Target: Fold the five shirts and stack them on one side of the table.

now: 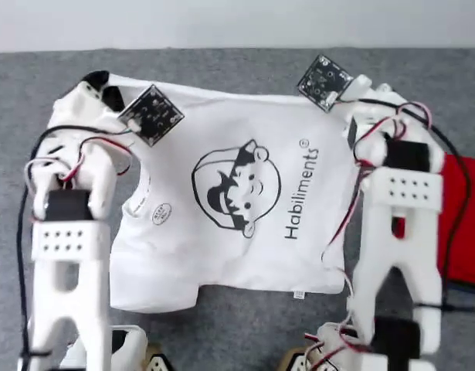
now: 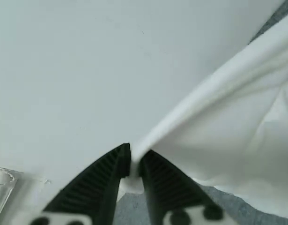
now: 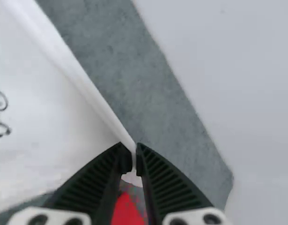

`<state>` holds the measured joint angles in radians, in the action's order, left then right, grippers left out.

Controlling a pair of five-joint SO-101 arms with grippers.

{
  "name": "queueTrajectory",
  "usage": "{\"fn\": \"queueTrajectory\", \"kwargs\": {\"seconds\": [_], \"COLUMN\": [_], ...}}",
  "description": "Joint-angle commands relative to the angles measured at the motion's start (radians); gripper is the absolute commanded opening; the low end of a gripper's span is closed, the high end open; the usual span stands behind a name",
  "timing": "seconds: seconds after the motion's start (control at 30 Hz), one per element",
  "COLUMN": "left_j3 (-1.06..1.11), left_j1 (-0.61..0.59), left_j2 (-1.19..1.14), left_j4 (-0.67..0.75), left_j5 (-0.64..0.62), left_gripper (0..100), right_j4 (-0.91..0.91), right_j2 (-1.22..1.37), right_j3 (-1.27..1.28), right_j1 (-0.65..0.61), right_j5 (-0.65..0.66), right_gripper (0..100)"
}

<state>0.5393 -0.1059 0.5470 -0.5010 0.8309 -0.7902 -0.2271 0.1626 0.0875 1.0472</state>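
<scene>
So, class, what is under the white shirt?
The grey table cover shows beyond the edges of the white shirt; whatever lies beneath the fabric itself is hidden.

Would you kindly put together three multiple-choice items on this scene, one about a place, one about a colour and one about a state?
1. Where does the red cloth lie?
A. On the white shirt.
B. Beside the white shirt, by the right arm.
C. In the left gripper.

2. What colour is the table?
A. Grey.
B. Brown.
C. Blue.

3. How are the left gripper and the right gripper?
A. Both open.
B. One open, one shut.
C. Both shut on the white shirt.

1 B: red shows past the shirt's edge at the right arm.
2 A: grey surrounds the shirt.
3 C: each wrist view shows fabric pinched.
</scene>
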Motion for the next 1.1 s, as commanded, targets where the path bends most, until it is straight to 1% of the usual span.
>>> {"fn": "queueTrajectory", "kwargs": {"seconds": [0.0, 0.1, 0.23, 0.37, 0.47, 0.5, 0.6, 0.7, 0.8, 0.97, 1.07], "left_j3": [-0.031, -0.096, -0.226, -0.338, -0.343, -0.337, -0.337, -0.340, -0.337, -0.337, -0.335], "left_j1": [-0.018, -0.014, -0.014, -0.014, -0.003, 0.003, 0.018, 0.021, 0.017, 0.034, 0.043], "left_j2": [-0.092, -0.201, -0.333, -0.427, -0.439, -0.437, -0.434, -0.434, -0.400, -0.305, -0.270], "left_j4": [0.157, 0.229, 0.281, 0.278, 0.265, 0.238, 0.101, -0.061, -0.215, -0.569, -0.760], "left_j5": [0.011, 0.011, 0.011, 0.011, 0.011, 0.011, 0.011, 0.011, 0.011, 0.011, 0.011], "left_gripper": [1, 1, 1, 1, 1, 1, 1, 1, 1, 1, 1], "right_j4": [0.191, 0.329, 0.476, 0.564, 0.576, 0.575, 0.541, 0.410, 0.246, -0.090, -0.251], "right_j2": [0.073, 0.142, 0.217, 0.263, 0.277, 0.277, 0.275, 0.268, 0.220, 0.134, 0.099], "right_j3": [-0.011, -0.011, -0.012, -0.012, -0.012, -0.011, -0.006, -0.012, -0.006, -0.006, -0.006], "right_j1": [0.001, 0.001, 0.001, -0.008, -0.015, -0.015, -0.015, -0.008, -0.007, -0.015, -0.013], "right_j5": [0.009, 0.009, 0.012, 0.087, 0.094, 0.094, 0.094, 0.094, 0.095, 0.094, 0.091], "right_gripper": [1.1, 1.1, 1.1, 1.1, 1.1, 1.1, 1.1, 1.3, 1.3, 1.3, 1.3]}}
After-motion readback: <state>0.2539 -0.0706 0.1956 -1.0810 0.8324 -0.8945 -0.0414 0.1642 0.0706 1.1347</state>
